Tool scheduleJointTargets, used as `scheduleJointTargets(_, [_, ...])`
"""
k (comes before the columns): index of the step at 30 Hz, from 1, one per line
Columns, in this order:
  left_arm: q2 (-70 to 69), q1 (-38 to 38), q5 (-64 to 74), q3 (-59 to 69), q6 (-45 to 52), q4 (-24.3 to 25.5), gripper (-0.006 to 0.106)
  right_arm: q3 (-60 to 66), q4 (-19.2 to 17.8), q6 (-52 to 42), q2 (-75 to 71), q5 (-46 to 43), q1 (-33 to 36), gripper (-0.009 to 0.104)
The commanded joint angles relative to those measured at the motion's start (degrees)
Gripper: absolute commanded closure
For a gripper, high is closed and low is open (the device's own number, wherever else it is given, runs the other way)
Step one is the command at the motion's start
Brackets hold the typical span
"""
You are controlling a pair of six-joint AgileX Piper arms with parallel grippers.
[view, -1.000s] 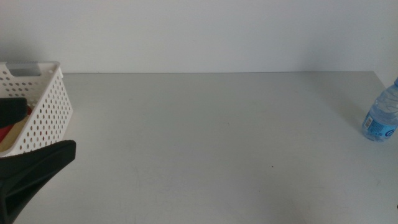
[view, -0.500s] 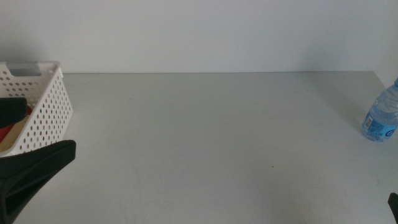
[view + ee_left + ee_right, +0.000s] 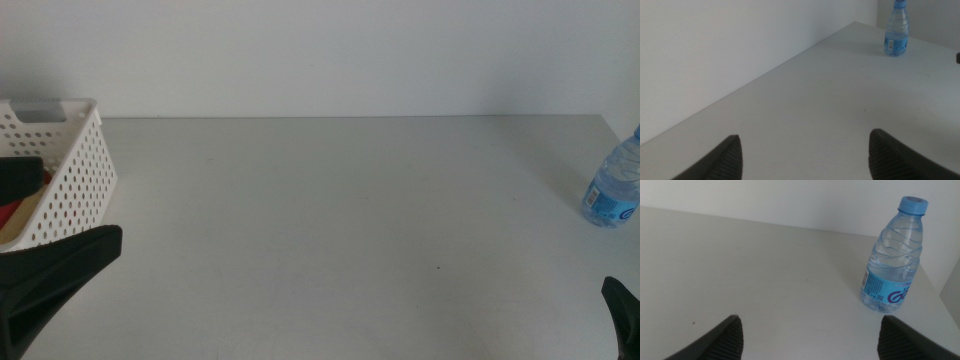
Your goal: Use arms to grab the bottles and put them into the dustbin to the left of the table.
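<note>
At the far left you have the white perforated plastic basket (image 3: pixel 70 170), sitting at the left edge of the light-grey tabletop (image 3: pixel 340 200); something red and something pale yellow show inside it behind the dark jaw, so it likely holds items dropped there already. Your left gripper (image 3: pixel 805 155) hovers near that basket at the near-left corner, jaws spread wide and holding nothing, a sensible spot for an arm waiting just beside the bin.

Across the middle the table gives you broad open room, bounded by the white wall (image 3: pixel 320 50) at the far side.

At the right, the clear water bottle with the blue cap and blue label (image 3: pixel 892 255) stands upright close to the table's right edge and well apart from the basket. Your right gripper (image 3: pixel 807 337) faces it from the near side, jaws wide and empty, only a tip showing in the middle view. Mind that edge: a nudge could, I judge, tip the bottle off.
</note>
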Motion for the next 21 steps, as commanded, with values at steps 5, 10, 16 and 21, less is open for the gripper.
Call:
scheduleJointTargets(5, [0.4, -0.4, -4.4, -1.4, -0.8, -0.1, 0.018, -0.5, 5.0, 1.6, 9.2, -15.8, -0.4, 0.001])
scheduleJointTargets(10, [0.4, -0.4, -4.4, -1.4, -0.8, -0.1, 0.018, -0.5, 5.7, 0.5, 12.8, -17.3, -0.7, 0.001])
scheduleJointTargets(16, [0.4, -0.4, -4.4, -1.4, -0.8, -0.1, 0.018, -0.5, 5.5, 0.6, 19.1, -22.1, -5.0, 0.001])
scheduleJointTargets(21, [0.4, -0.4, -4.4, -1.4, -0.8, -0.1, 0.018, -0.6, 5.5, 1.5, 24.2, -30.0, -7.5, 0.001])
